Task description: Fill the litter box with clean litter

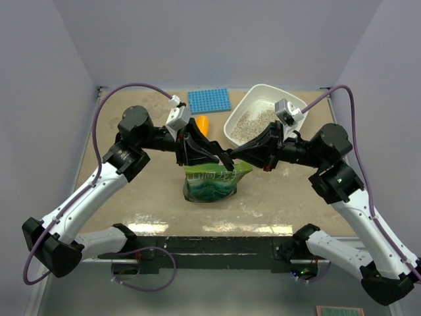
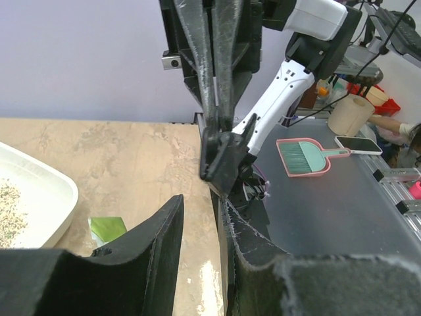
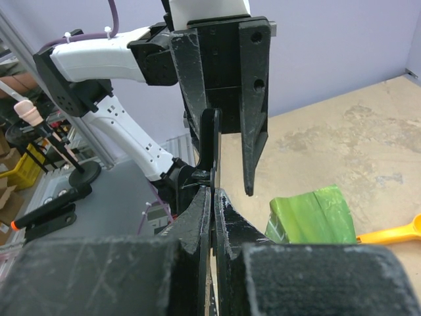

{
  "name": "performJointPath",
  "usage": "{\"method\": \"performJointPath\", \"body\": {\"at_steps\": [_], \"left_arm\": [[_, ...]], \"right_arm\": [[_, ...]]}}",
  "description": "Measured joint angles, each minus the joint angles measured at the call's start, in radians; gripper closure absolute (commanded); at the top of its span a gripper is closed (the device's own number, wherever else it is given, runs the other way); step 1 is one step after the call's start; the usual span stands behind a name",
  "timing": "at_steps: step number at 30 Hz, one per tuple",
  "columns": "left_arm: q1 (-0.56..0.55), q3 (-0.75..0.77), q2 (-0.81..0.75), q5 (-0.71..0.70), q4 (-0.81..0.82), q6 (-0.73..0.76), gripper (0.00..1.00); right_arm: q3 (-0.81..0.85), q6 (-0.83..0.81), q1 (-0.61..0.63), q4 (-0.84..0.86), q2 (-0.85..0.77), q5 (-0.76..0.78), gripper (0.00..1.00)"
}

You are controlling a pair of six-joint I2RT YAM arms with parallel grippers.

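Your left gripper [image 2: 200, 253] has its fingers spread, and your right gripper [image 3: 212, 220] reaches into the gap between them. The right gripper's fingers are pressed together with only a thin slit showing. You cannot tell whether any foil is caught in that slit. In the top view both grippers meet tip to tip at the upper rim of the green bag [image 1: 210, 186], which stands near the middle of the table [image 1: 131, 197].

The litter box [image 1: 262, 91] sits at about 1 o'clock from the bag, near the far right of the table and apart from the bag. The clean litter [image 1: 253, 123] lies inside it as a speckled patch that covers part of the floor, with white plastic bare around it.

The orange scoop [image 1: 202, 125] lies at 12 o'clock from the bag, partly hidden by your left arm. The blue mat [image 1: 209, 100] lies farther out along the same line, by the back wall.
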Motion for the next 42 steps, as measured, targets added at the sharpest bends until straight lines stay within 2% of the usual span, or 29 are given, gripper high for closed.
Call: {"method": "performJointPath", "body": {"at_steps": [21, 24, 25, 28, 30, 31, 32, 34, 35, 37, 42], "left_arm": [[0.000, 0.000, -0.011, 0.047, 0.081, -0.062, 0.68], [0.000, 0.000, -0.005, 0.047, 0.091, -0.072, 0.77], [0.000, 0.000, -0.005, 0.047, 0.090, -0.074, 0.85], [0.000, 0.000, -0.004, 0.055, 0.089, -0.078, 1.00], [0.000, 0.001, -0.004, 0.060, 0.088, -0.078, 1.00], [0.000, 0.001, -0.004, 0.064, 0.088, -0.079, 1.00], [0.000, 0.001, -0.004, 0.066, 0.087, -0.079, 1.00], [0.000, 0.002, -0.003, 0.067, 0.087, -0.077, 1.00], [0.000, 0.002, -0.003, 0.066, 0.086, -0.075, 1.00], [0.000, 0.004, 0.000, 0.069, 0.079, -0.071, 1.00], [-0.003, 0.037, 0.007, 0.076, 0.002, -0.044, 1.00]], "right_arm": [[-0.033, 0.001, 0.012, 0.018, 0.001, 0.000, 1.00], [-0.041, 0.002, 0.015, 0.018, 0.001, 0.000, 1.00], [-0.042, 0.002, 0.016, 0.018, 0.001, 0.000, 1.00], [-0.043, 0.000, 0.018, 0.021, 0.001, 0.000, 1.00], [-0.044, 0.001, 0.018, 0.021, 0.001, -0.002, 1.00], [-0.045, 0.000, 0.018, 0.022, 0.001, -0.002, 0.98], [-0.045, 0.000, 0.019, 0.022, 0.001, -0.002, 0.80], [-0.045, -0.001, 0.019, 0.021, 0.001, -0.002, 0.66], [-0.045, 0.000, 0.019, 0.021, 0.001, 0.000, 0.56], [-0.045, -0.010, 0.021, 0.016, 0.000, 0.003, 0.46], [-0.011, -0.089, 0.020, -0.081, -0.002, 0.031, 0.36]]}}
